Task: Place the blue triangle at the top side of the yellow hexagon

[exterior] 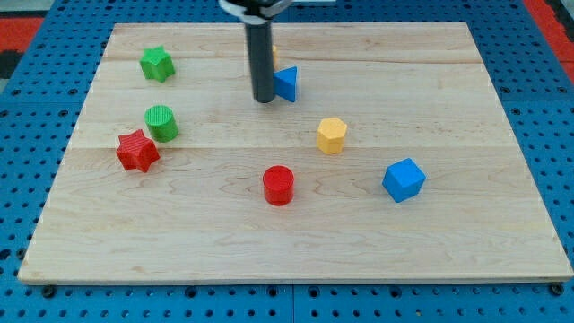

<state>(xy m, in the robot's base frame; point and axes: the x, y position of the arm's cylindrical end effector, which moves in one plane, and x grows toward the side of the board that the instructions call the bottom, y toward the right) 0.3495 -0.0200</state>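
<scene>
Right now my tip (265, 100) touches the blue triangle (286, 83) on its right; the yellow hexagon (331, 135) sits lower right; I have no pincer.

Count on the board: two blue blocks, triangle (286, 83) and cube (403, 179); two red, star (137, 151) and cylinder (278, 186); two green, star (156, 64) and cylinder (160, 122); two yellow, heart and hexagon (331, 135).

— What sort of place is this?
— A robotics lab, by the look of it. A wooden board (296, 242) lies on a blue pegboard (27, 179) full of evenly spaced holes.
— Anything else?
— Small coloured test pieces, like a red star (137, 151) and a blue cube (403, 179), sit scattered under a dark rod (262, 54). Nothing looks domestic.
</scene>
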